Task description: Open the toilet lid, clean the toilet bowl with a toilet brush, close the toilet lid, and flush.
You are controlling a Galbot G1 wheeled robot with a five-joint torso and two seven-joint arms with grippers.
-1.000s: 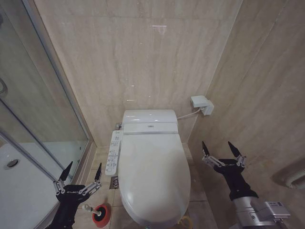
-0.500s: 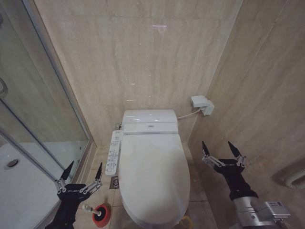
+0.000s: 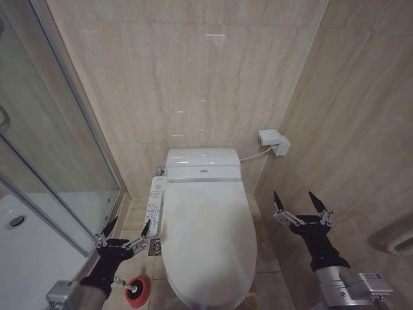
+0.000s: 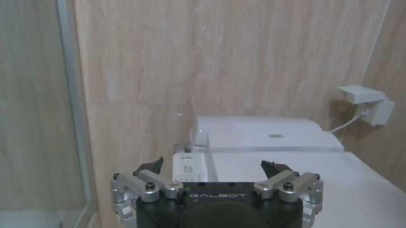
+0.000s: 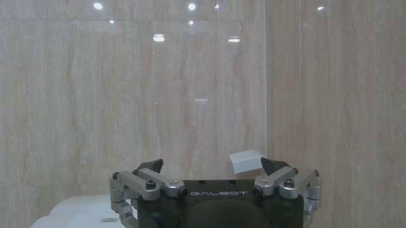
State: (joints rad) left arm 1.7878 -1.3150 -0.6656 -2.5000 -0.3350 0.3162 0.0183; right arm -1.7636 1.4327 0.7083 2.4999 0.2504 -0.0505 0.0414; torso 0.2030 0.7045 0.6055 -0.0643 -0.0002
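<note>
Toilet lid (image 3: 208, 242) is shut, so lid-opening step is pending. Left end effector (image 3: 126, 230), spread open, is moving at lid's 9 o'clock; right end effector (image 3: 301, 205) is open at 3. Yellow strap needs grabbing imo.

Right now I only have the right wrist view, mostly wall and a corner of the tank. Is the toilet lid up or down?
Observer: Down. The toilet lid lies shut, to the left of your right hand.
Operator: Where is the brush?
Observer: The toilet brush sticks out of a red holder on the floor, left of the toilet.
Operator: And the left hand?
Observer: The left hand hovers open and empty just above that brush, beside the lid's left edge.
</note>
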